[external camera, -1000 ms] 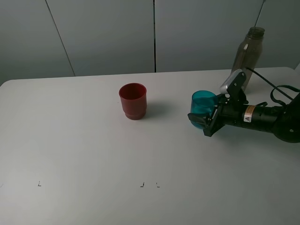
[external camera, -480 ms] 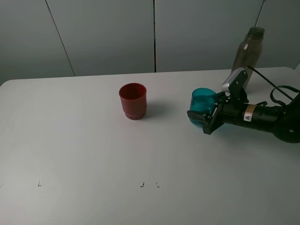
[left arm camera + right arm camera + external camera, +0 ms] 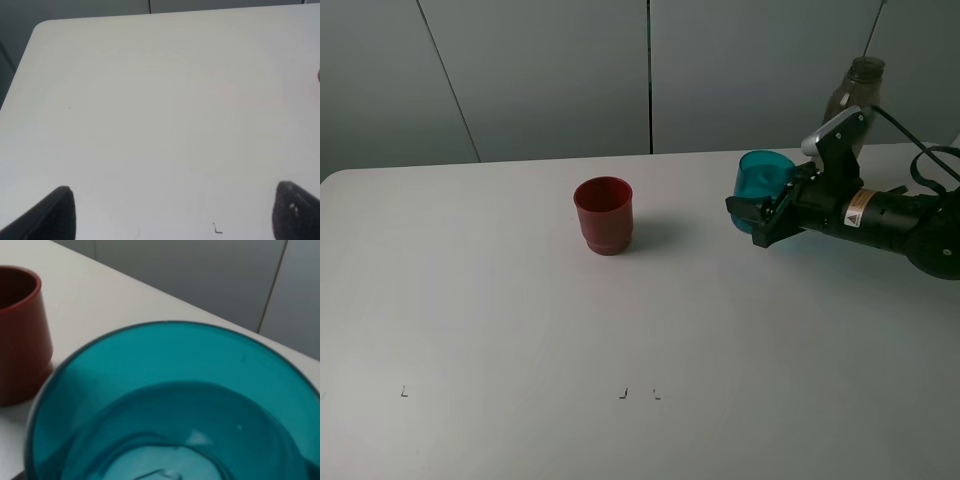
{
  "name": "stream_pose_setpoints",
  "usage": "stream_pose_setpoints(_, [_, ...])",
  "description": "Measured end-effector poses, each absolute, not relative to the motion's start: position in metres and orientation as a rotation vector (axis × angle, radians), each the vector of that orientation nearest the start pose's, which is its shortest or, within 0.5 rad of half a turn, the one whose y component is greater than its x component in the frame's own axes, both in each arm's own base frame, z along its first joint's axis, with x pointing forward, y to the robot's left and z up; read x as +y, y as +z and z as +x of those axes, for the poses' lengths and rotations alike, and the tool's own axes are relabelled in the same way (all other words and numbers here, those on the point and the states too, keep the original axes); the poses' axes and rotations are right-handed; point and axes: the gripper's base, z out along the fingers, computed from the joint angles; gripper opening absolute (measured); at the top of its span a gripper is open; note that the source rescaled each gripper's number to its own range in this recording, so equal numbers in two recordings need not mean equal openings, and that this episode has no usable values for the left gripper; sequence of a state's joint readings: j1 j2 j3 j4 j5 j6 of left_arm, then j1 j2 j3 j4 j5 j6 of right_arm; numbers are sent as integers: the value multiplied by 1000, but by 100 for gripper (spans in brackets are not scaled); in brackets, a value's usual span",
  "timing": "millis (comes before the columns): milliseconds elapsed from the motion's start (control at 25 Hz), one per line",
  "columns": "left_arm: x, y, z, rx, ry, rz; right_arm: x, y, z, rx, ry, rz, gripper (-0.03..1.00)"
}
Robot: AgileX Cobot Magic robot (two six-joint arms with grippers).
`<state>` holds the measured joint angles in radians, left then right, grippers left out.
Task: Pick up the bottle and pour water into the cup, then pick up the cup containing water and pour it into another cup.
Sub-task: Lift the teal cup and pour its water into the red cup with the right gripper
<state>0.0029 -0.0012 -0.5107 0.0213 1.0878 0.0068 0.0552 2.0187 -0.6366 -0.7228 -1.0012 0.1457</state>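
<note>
My right gripper [image 3: 753,216] is shut on the teal translucent cup [image 3: 762,180] and holds it upright, lifted off the table at the right. In the right wrist view the cup [image 3: 170,405] fills the frame, with a little water rippling at its bottom. The dark red cup [image 3: 603,214] stands on the table to the left of the held cup, well apart from it; it also shows in the right wrist view [image 3: 20,335]. The smoky grey-brown bottle [image 3: 850,98] stands behind the right arm, partly hidden by it. My left gripper [image 3: 175,220] is open and empty over bare table.
The white table [image 3: 520,330] has small black corner marks [image 3: 638,394] near its front. A grey panelled wall [image 3: 550,70] runs behind the table's back edge. The right arm's cable [image 3: 920,160] loops at the far right.
My right gripper has lifted the teal cup off the table and carried it up and slightly back. The red cup and the bottle have not moved.
</note>
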Motion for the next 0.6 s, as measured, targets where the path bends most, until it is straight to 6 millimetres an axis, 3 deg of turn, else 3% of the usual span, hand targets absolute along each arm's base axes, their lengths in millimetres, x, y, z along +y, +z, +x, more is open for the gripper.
stream_pose_setpoints(240, [2, 278, -7, 2059, 32, 3, 91, 111, 324, 1826, 436, -708, 6])
stream_pose_setpoints(600, [2, 278, -7, 2059, 32, 3, 126, 138, 361, 1850, 437, -689, 6])
